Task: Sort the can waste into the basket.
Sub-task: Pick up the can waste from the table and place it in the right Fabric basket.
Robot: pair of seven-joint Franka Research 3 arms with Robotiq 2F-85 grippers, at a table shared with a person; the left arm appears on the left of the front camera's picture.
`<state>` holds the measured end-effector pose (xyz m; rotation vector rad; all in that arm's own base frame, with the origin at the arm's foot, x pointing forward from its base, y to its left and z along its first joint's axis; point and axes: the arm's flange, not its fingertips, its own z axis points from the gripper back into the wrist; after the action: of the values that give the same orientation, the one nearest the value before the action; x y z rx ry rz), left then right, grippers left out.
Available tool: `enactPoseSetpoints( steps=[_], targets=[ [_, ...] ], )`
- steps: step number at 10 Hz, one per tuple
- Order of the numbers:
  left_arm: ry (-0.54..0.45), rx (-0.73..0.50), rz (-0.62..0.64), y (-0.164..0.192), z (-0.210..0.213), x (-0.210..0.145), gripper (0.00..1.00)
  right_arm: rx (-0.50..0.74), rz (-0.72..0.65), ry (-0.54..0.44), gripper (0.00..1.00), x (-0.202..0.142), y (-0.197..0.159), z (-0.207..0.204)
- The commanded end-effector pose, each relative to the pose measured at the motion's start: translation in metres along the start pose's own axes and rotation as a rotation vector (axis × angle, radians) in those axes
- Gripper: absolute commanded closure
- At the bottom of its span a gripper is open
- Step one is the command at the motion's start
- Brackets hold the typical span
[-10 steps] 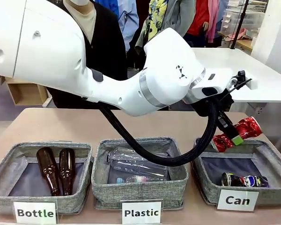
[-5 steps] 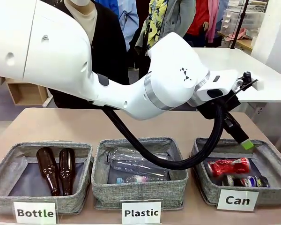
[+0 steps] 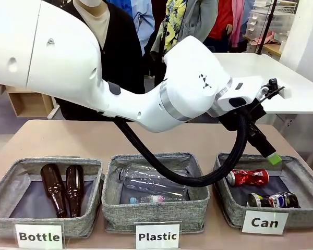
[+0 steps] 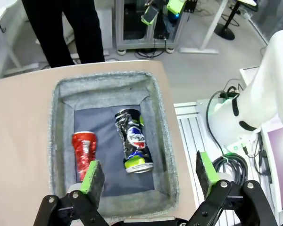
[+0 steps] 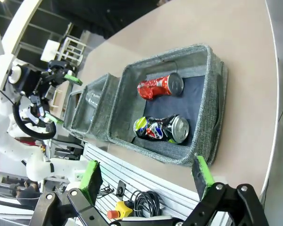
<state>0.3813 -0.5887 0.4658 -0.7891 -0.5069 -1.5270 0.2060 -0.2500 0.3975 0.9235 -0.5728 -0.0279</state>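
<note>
Cans both in: crushed red drink can [image 3: 249,177] and black can with blue-white marks [image 3: 274,200] lie side by side in the grey woven fabric basket signed "Can" [image 3: 235,208]. Left gripper [image 4: 148,176] hangs above it, jaws wide, empty; right gripper [image 5: 146,176] likewise wide and empty. Risk, as I judge it: the black cable loop [image 3: 198,179] could snag the basket rim on retreat. Tan worktop [image 3: 94,140], white desk [image 3: 302,88] behind.
</note>
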Motion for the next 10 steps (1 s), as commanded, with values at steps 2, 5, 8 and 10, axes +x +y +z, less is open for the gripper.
enactPoseSetpoints(
  steps=[2,5,8,10],
  targets=[
    [0.061,-0.021,0.037,-0.019,0.051,-0.012,0.00,0.000,0.000,0.000,0.00,0.000,0.000,0.000],
    [-0.039,-0.025,0.228,-0.030,0.163,-0.043,0.00,0.111,0.150,0.048,0.00,0.051,0.023,-0.037],
    [-0.164,0.002,0.476,-0.035,0.272,-0.103,0.00,0.159,0.205,0.138,0.00,0.090,0.053,-0.102],
    [-0.247,0.028,0.612,-0.040,0.337,-0.164,0.00,0.180,0.227,0.156,0.00,0.107,0.081,-0.151]
  ],
)
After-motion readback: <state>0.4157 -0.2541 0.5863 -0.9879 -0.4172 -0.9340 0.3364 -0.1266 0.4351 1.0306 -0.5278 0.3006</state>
